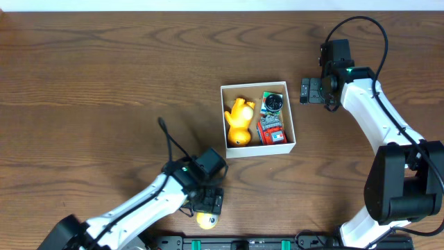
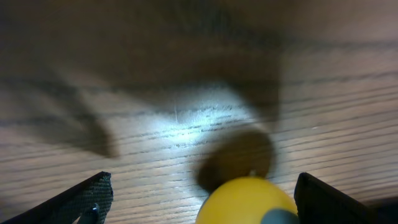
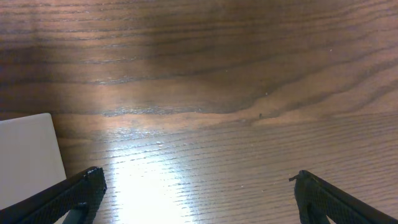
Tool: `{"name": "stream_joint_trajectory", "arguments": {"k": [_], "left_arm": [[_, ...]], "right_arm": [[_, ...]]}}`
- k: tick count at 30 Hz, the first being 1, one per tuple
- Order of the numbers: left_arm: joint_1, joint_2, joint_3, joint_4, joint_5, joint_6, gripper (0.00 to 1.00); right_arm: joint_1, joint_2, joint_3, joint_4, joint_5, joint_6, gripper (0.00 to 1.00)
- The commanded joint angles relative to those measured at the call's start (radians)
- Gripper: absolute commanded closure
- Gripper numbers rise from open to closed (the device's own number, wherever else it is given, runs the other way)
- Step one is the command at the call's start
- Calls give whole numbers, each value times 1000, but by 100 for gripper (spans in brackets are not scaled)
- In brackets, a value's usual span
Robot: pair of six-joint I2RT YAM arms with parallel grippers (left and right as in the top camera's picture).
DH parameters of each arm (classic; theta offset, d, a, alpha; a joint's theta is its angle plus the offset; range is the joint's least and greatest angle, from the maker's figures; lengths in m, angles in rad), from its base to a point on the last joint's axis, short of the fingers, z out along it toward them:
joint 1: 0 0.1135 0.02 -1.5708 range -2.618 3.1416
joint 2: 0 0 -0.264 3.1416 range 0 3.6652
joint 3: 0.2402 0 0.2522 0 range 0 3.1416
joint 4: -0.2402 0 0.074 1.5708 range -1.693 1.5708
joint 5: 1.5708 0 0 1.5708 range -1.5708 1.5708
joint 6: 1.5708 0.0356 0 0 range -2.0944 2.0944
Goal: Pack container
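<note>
The container (image 1: 292, 118) is a square white-walled box at the table's middle. It holds a yellow toy figure (image 1: 238, 121), a red toy (image 1: 271, 130) and a round dark toy (image 1: 273, 103). A small yellow ball-like toy (image 1: 206, 221) lies near the front edge. My left gripper (image 1: 208, 203) is open just above it; in the left wrist view the toy (image 2: 247, 200) sits between the fingers (image 2: 202, 199), nearer the right one. My right gripper (image 1: 310, 90) is open and empty, just right of the container, whose white wall (image 3: 28, 155) shows in the right wrist view beside the fingers (image 3: 199, 196).
Bare brown wood table (image 1: 104, 83) all round. A black rail (image 1: 250, 243) runs along the front edge, close to the yellow toy and the left arm's base.
</note>
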Motion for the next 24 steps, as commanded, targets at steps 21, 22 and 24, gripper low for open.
{"name": "stream_joint_trajectory", "arguments": {"k": [21, 22, 24], "left_arm": [[-164, 41, -2, -81, 32, -135, 7], [-164, 41, -2, -81, 32, -135, 7], [-164, 41, -2, -80, 32, -136, 11]], "right_arm": [[-6, 5, -1, 0, 10, 17, 1], [-6, 5, -1, 0, 10, 17, 1], [-6, 5, -1, 0, 10, 17, 1]]}}
